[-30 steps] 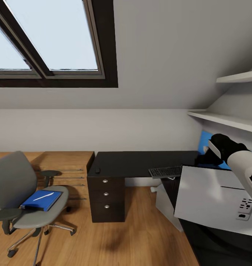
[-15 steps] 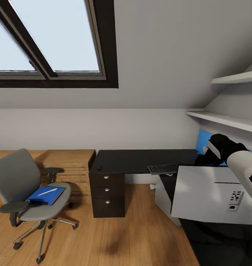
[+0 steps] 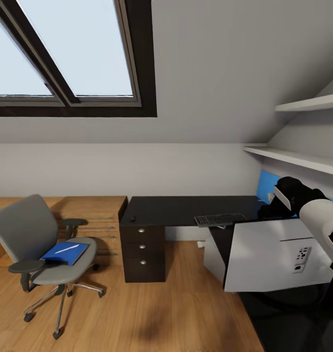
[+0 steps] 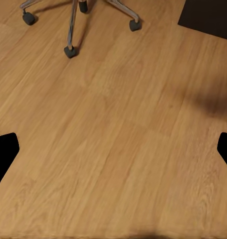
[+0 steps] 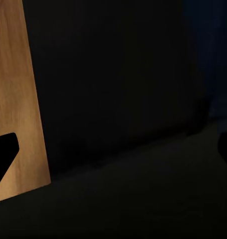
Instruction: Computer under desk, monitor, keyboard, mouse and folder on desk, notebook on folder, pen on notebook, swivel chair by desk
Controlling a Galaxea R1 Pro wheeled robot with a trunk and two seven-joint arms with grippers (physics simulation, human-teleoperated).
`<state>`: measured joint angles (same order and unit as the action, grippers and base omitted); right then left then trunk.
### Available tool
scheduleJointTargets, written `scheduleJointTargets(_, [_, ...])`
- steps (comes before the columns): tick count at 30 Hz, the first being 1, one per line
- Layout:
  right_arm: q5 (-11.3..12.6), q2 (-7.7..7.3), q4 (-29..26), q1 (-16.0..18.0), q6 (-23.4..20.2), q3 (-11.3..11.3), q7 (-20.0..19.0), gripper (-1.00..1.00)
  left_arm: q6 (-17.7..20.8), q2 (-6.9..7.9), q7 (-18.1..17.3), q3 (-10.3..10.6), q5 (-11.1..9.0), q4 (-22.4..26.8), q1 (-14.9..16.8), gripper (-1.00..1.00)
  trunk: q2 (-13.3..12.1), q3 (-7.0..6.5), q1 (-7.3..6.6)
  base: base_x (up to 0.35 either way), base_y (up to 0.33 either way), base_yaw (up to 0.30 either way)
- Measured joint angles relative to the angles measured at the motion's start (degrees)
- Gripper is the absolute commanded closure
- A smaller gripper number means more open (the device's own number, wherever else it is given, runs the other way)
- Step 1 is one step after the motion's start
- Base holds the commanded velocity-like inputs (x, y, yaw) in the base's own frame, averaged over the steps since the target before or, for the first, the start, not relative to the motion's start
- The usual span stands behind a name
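Head view: black counter [image 3: 186, 210] with three drawers sits under the sloped wall. Keyboard [image 3: 220, 219] lies on the counter's front edge, long axis along that edge, partly overhanging by the look of it. Small mouse [image 3: 132, 218] rests on the counter's corner above the drawers. White-backed monitor hangs tilted in front of the counter's far end, seemingly carried on the right arm [image 3: 318, 215]; the right hand itself is hidden, cannot tell its state. Looks bulky, rigid and likely heavy, best gripped at an edge and kept level. Grey chair [image 3: 39, 244] stands well apart from the counter, seat facing it, beside the wooden cabinet [image 3: 95, 220]. Blue folder [image 3: 66, 253] lies flat on the chair seat, long axis running front to back of the seat; white pen [image 3: 67, 249] lies on top of it, pointing diagonally. Folder looks stiff and light, take it at an overhanging edge; pen is thin and will roll off if tilted

Left wrist view: wood floor [image 4: 113, 149], chair base and wheels [image 4: 71, 50] at the far side, a dark corner of the counter's drawers [image 4: 208, 17]. Left hand [image 4: 113, 149] fingers [image 4: 3, 149] spread wide, holding nothing

Right wrist view: mostly dark surface, a strip of wood floor [image 5: 18, 99]. Both fingers show; grip cannot tell
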<state>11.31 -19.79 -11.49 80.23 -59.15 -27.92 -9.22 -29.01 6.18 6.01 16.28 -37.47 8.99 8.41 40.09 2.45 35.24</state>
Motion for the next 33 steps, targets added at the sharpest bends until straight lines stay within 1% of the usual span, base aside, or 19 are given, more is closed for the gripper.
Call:
scheduleJointTargets(2, [0.19,0.01,-0.05,0.02,0.0,0.01,0.0,-1.0,0.01,0.01,0.02,0.02,0.01,0.01,0.0,-1.0,0.01,-0.01,-0.01,-0.146,0.0,0.0])
scheduleJointTargets(6, [-0.57,0.0,-0.1,-0.02,0.03,-0.41,0.01,-1.0,0.03,0.01,0.08,0.02,-0.03,0.01,0.0,-1.0,0.0,0.01,-0.02,-0.084,0.0,0.0])
scheduleJointTargets(10, [-0.5,-0.01,-0.13,-0.02,0.03,-0.39,0.07,-1.0,0.03,-0.02,0.19,0.02,0.03,0.02,0.0,-1.0,-0.01,0.01,0.0,-0.262,0.0,0.0])
scheduleJointTargets(15, [-0.37,-0.01,-0.12,-0.03,0.02,-0.33,0.08,-1.0,0.04,0.03,0.25,0.02,-0.03,0.01,0.0,-1.0,-0.01,0.01,-0.02,-0.104,0.0,0.0])
scheduleJointTargets(20, [-0.6,-0.02,-0.12,-0.03,0.03,-0.39,0.08,-1.0,0.03,0.03,0.24,0.02,0.01,0.01,0.0,-1.0,-0.01,0.01,0.0,-0.209,0.0,0.0])
scheduleJointTargets(26, [-0.4,-0.01,-0.12,-0.03,0.02,-0.31,0.07,-1.0,0.04,0.03,0.24,0.02,-0.04,0.01,0.0,-1.0,0.0,0.01,-0.02,-0.035,0.0,0.0])
scheduleJointTargets(33, [-1.36,-0.01,-0.23,-0.04,0.05,-0.36,0.08,-1.0,0.03,0.02,0.3,0.02,-0.03,0.03,0.0,-1.0,0.0,0.01,-0.03,-0.002,0.0,0.0])
